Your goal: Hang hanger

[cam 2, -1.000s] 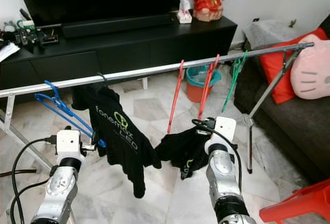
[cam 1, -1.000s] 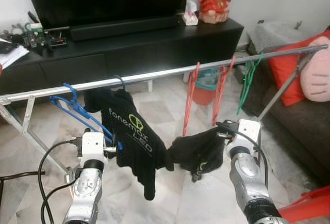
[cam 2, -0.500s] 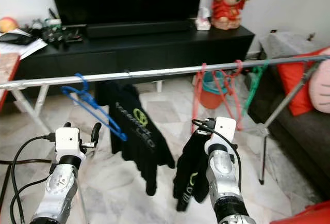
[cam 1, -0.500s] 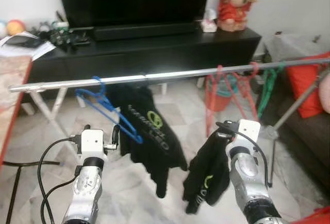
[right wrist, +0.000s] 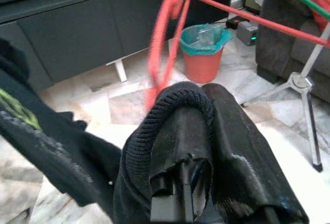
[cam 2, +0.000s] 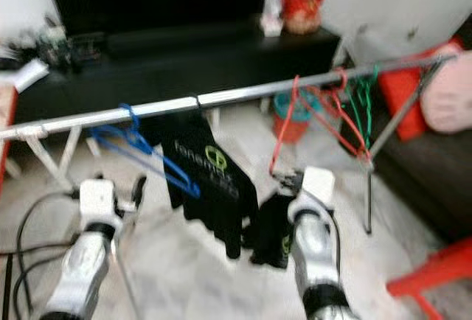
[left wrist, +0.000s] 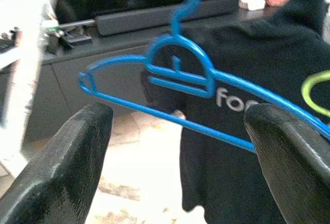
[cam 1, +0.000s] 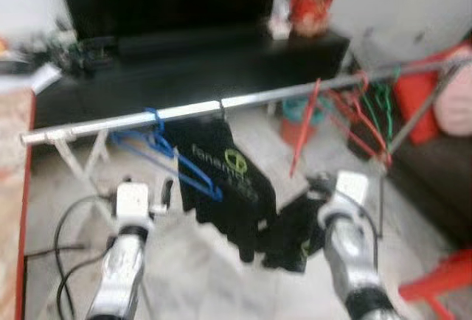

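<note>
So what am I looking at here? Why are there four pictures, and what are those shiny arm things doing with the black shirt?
It is a walking robot with two silver arms. Two pictures come from cameras in its head, looking down at its arms. The other two come from small cameras on its wrists, looking along the black fingers.

In front of it a long metal rail runs across a living room, before a dark TV cabinet. A black shirt hangs from the rail, with a blue hanger beside it and red hangers and a green hanger further along.

The right tool is shut on a sleeve of the shirt. The left tool is open, its fingers spread wide near the blue hanger, holding nothing. The head pictures are blurry.
</note>
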Controlling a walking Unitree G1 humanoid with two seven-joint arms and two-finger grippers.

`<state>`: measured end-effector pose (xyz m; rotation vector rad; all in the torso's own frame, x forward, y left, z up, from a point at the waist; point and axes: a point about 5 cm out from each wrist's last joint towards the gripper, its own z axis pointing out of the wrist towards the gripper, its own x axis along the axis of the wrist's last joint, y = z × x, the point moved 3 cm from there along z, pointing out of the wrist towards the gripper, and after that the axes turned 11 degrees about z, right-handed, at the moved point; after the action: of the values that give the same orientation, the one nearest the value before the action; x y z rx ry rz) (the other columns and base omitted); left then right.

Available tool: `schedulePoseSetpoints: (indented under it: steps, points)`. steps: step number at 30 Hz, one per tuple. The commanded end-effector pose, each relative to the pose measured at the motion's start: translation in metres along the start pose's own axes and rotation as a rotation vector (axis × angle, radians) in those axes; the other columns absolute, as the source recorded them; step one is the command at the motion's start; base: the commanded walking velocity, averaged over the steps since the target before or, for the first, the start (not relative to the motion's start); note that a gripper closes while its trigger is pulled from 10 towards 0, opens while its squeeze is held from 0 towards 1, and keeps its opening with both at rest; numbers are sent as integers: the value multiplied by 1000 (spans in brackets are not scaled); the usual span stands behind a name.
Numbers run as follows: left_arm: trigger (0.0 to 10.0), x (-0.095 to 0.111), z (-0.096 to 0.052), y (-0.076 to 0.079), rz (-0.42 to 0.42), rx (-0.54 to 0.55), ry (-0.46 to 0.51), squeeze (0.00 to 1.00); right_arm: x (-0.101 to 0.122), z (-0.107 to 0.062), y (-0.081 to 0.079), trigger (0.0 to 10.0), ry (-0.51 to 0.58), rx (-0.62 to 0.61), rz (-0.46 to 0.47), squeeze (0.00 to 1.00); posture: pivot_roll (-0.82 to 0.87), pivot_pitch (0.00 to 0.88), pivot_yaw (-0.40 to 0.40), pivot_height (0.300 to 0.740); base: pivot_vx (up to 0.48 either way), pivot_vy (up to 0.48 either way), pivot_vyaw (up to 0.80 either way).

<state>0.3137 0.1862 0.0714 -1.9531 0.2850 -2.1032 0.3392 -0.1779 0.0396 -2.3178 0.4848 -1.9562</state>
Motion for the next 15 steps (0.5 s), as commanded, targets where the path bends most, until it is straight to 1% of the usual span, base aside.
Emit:
schedulePoseSetpoints:
  steps: [1,6,9,15]
  points:
    - [10000,4,1,8,-10,-27,11,0,13,4,3,10000,45,-5,-1,0,1,0,-31,740,0,0,0]
    - [10000,7,2,11,-5,-48,13,0,13,4,3,10000,46,-5,0,0,1,0,-31,740,0,0,0]
    - [10000,8,4,9,-2,-39,18,0,12,4,2,10000,46,-4,1,0,1,0,-30,740,0,0,0]
    - [10000,9,4,8,-3,-35,17,0,12,4,3,10000,44,-4,2,0,1,0,-30,740,291,0,0]
